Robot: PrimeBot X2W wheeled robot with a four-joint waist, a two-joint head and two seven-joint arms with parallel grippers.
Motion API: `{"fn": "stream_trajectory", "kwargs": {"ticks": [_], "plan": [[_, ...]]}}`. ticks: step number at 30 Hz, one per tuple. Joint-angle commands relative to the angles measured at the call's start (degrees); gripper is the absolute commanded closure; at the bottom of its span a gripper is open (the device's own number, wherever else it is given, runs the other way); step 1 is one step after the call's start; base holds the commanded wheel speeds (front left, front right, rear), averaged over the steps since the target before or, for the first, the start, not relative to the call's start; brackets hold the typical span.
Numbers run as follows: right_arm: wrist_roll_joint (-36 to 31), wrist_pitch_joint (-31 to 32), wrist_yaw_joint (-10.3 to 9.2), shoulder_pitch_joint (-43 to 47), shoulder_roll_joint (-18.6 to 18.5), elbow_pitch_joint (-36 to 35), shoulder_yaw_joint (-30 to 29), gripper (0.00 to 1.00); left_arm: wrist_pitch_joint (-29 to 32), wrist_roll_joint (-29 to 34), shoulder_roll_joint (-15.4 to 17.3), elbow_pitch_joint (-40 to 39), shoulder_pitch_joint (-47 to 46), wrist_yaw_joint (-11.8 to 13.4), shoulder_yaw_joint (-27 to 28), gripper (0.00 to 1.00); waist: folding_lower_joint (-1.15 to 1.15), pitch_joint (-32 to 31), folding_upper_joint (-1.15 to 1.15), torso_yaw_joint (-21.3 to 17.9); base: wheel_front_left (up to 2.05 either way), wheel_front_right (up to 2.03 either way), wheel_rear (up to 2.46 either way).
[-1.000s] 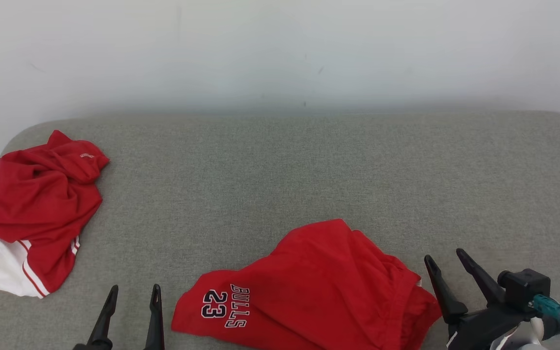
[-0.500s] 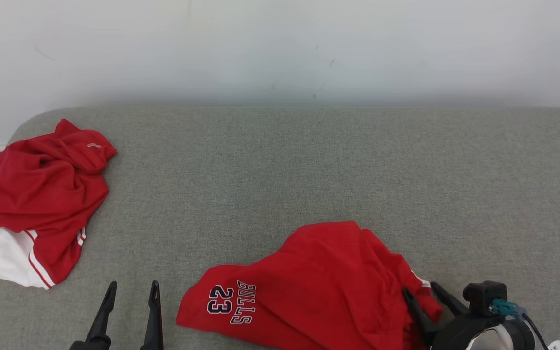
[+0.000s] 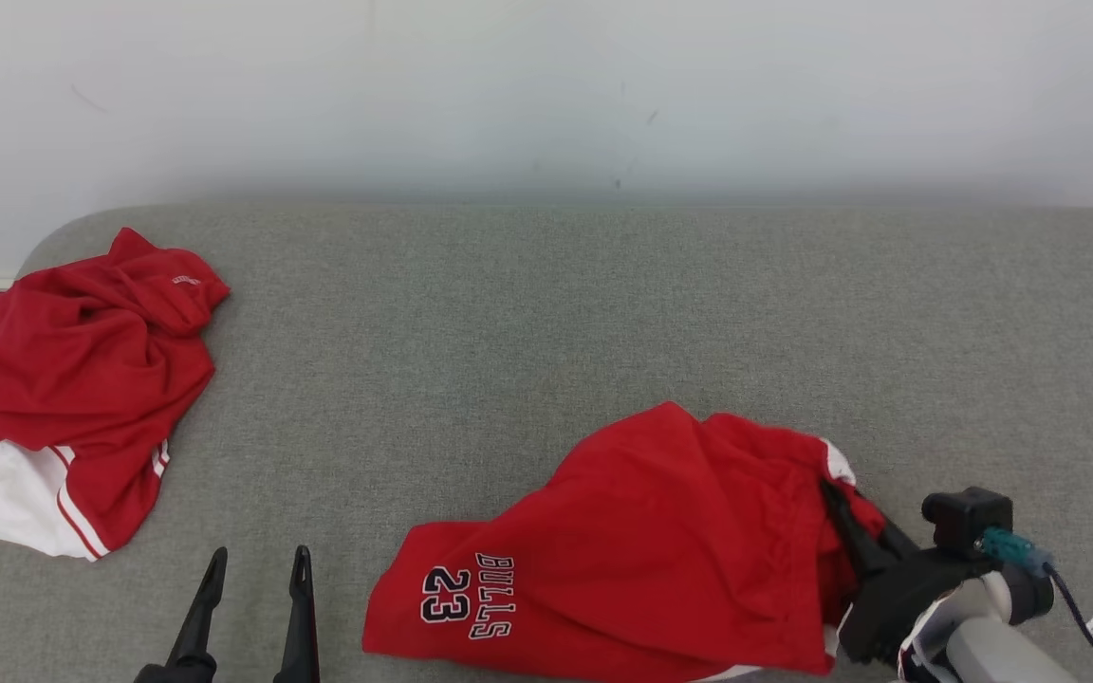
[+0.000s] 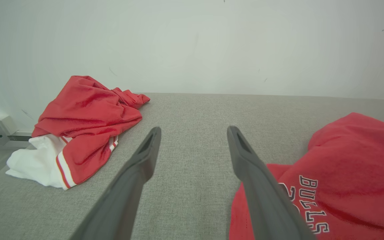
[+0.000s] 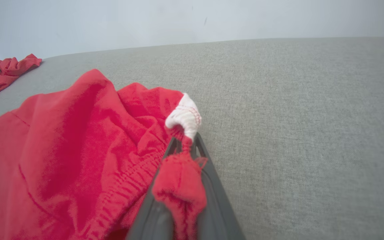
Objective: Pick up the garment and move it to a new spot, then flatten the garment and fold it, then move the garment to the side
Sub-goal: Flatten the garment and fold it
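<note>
The garment [image 3: 641, 541] is a pair of red shorts printed "BULLS 23", lying crumpled on the grey cushion near its front edge, right of centre. My right gripper [image 3: 836, 498] is shut on the garment's right edge, at the waistband. In the right wrist view the red cloth with its white trim [image 5: 185, 116] bunches between my right gripper's [image 5: 184, 141] closed fingers. My left gripper [image 3: 257, 567] stands open at the lower left, with nothing between its fingers [image 4: 145, 156]. The garment [image 4: 338, 180] lies just right of the left gripper [image 4: 193, 133].
A second red garment with white trim [image 3: 72, 389] lies crumpled at the cushion's far left end, also seen as a heap [image 4: 82, 126] from the left wrist. The grey cushion [image 3: 556, 323] runs back to a white wall [image 3: 546, 95].
My right gripper moved left onto the garment's right edge and shut on it. The left gripper stayed put. The camera shifted slightly.
</note>
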Motion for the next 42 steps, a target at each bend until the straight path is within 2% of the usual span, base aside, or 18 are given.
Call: {"fn": "stream_trajectory", "kwargs": {"ticks": [1, 8, 18, 19, 20, 21, 26, 30, 35, 36, 42], "plan": [[-0.19, -0.66, -0.16, -1.18, -0.40, -0.08, -0.31, 1.00, -0.20, -0.02, -0.07, -0.26, -0.23, 0.27, -0.05, 0.00, 0.00, 0.12, 0.00, -0.01, 0.00, 0.00, 0.00], [1.49, -1.39, -0.16, -11.29, -3.58, 0.64, -2.00, 1.00, -0.21, -0.39, -0.07, -0.31, -1.74, 0.04, -0.95, 0.00, 0.00, 2.85, 0.00, 0.52, 0.00, 0.00, 0.00], [3.94, 0.64, -0.16, -24.58, -6.11, 12.05, -0.67, 1.00, -0.21, -1.13, -0.07, 0.86, -5.41, -0.04, -3.04, 0.00, 0.00, 7.09, 0.00, 3.51, 0.00, 0.00, 0.00], [3.70, 0.51, -0.16, -25.45, -6.23, 13.41, -0.34, 0.65, -0.21, -1.17, -0.06, 0.97, -5.53, -0.06, -3.28, 0.00, 0.00, 7.21, 0.00, 3.81, 0.00, 0.00, 0.00], [3.47, 0.25, -0.16, -26.29, -6.19, 14.44, 0.04, 0.17, -0.21, -1.23, -0.06, 1.04, -5.57, -0.04, -3.47, 0.00, 0.00, 7.26, 0.00, 4.02, 0.00, 0.00, 0.00], [3.37, 0.10, -0.16, -27.00, -6.13, 15.39, 0.41, 0.00, -0.21, -1.26, -0.06, 1.07, -5.62, 0.03, -3.64, 0.00, 0.00, 7.24, 0.00, 4.19, 0.00, 0.00, 0.00], [2.94, -1.55, -0.16, -28.90, -7.08, 17.66, 1.13, 0.00, -0.21, -1.36, -0.07, 1.12, -5.21, 0.45, -3.90, 0.00, 0.00, 6.58, 0.00, 4.10, 0.00, 0.00, 0.00], [2.72, -2.21, -0.16, -28.94, -7.86, 15.82, 0.57, 0.00, -0.21, -1.35, -0.06, 0.84, -4.42, 0.83, -3.62, 0.00, 0.00, 5.44, 0.00, 3.00, 0.00, 0.00, 0.00], [0.21, -2.22, -0.16, -24.28, -8.81, 6.74, -4.17, 0.00, -0.21, -0.78, -0.07, 0.30, -3.72, 0.87, -2.92, 0.00, 0.00, 3.91, 0.00, 1.20, 0.00, 0.00, 0.00], [0.21, -2.22, -0.16, -24.28, -8.81, 6.74, -4.17, 0.00, -0.21, -0.78, -0.07, 0.30, -3.72, 0.87, -2.92, 0.00, 0.00, 3.91, 0.00, 1.20, 0.00, 0.00, 0.00], [-4.17, -2.22, -0.15, -13.45, -6.35, -6.19, -11.63, 0.00, -0.21, -0.15, -0.05, 0.14, -2.62, 0.52, -1.32, 0.00, 0.00, 1.70, 0.00, -0.92, 0.00, 0.00, 0.00]]}}
